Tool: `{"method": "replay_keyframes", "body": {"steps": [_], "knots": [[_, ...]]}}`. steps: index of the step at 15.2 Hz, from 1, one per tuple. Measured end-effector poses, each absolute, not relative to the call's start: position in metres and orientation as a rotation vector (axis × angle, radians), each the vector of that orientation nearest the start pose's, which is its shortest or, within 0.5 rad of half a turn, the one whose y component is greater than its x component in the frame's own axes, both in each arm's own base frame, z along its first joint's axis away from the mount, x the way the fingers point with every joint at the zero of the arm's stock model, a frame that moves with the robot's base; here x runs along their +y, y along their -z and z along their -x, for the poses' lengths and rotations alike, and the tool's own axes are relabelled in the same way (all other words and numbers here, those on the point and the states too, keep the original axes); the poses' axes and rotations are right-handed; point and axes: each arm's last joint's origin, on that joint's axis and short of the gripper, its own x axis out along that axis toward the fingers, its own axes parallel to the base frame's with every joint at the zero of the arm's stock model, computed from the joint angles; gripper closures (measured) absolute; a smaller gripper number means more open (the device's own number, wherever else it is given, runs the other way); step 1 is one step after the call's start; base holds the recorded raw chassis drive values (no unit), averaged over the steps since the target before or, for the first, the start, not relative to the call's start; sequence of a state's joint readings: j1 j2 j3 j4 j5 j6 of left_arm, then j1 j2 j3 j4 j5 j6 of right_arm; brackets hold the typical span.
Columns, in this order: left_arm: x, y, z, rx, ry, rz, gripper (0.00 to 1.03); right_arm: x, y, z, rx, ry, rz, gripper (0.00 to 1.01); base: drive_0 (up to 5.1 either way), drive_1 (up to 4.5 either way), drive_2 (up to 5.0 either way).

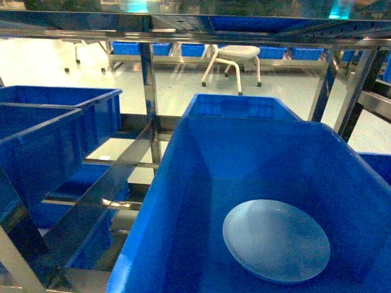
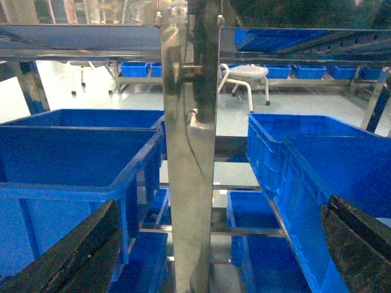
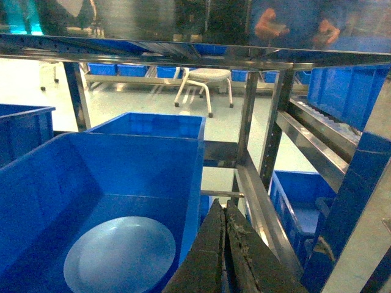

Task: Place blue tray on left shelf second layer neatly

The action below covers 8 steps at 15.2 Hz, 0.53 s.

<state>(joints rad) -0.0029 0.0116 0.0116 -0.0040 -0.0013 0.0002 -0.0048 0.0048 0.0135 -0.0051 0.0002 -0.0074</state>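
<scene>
The blue tray (image 1: 276,240) is a pale round dish lying flat on the floor of a large dark-blue bin (image 1: 183,201); the right wrist view also shows the tray (image 3: 120,254). My right gripper (image 3: 223,207) is shut with nothing in it, just outside that bin's right wall and apart from the tray. My left gripper (image 2: 223,207) is open and empty, its dark fingers (image 2: 91,244) either side of a steel upright (image 2: 189,152). The left shelf second layer (image 1: 91,195) shows as steel rails carrying dark-blue bins (image 1: 55,122). Neither gripper appears in the head view.
A steel shelf beam (image 1: 195,30) runs overhead. A second blue bin (image 1: 238,107) stands behind the tray's bin. More blue bins (image 2: 263,250) sit on lower tiers. A white stool (image 1: 235,58) stands on the floor beyond. Slanted steel rails (image 3: 269,207) run to the right of my right gripper.
</scene>
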Motion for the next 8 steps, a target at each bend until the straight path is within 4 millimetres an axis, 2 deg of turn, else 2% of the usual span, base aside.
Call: {"method": "replay_keyframes", "body": {"steps": [3,4,7,8], "knots": [[-0.0003,-0.1662,-0.0977,0.004,0.002,-0.001,0.05,-0.0005,-0.1672,-0.0972,-0.003,0.005,0.008,0.99,0.0,0.00,0.0],[-0.0003,-0.1662,-0.0977,0.004,0.002,-0.001,0.05,-0.0005,-0.1672,-0.0972,-0.003,0.005,0.008,0.92,0.0,0.00,0.0],[-0.0003,-0.1662,-0.0977,0.004,0.002,-0.001,0.05,-0.0005,-0.1672,-0.0972,-0.003,0.005,0.008,0.55,0.0,0.00,0.0],[-0.0003,-0.1662,-0.0977,0.004,0.002,-0.001,0.05,-0.0005,-0.1672,-0.0972,-0.003,0.005,0.008,0.39,0.0,0.00,0.0]]}}
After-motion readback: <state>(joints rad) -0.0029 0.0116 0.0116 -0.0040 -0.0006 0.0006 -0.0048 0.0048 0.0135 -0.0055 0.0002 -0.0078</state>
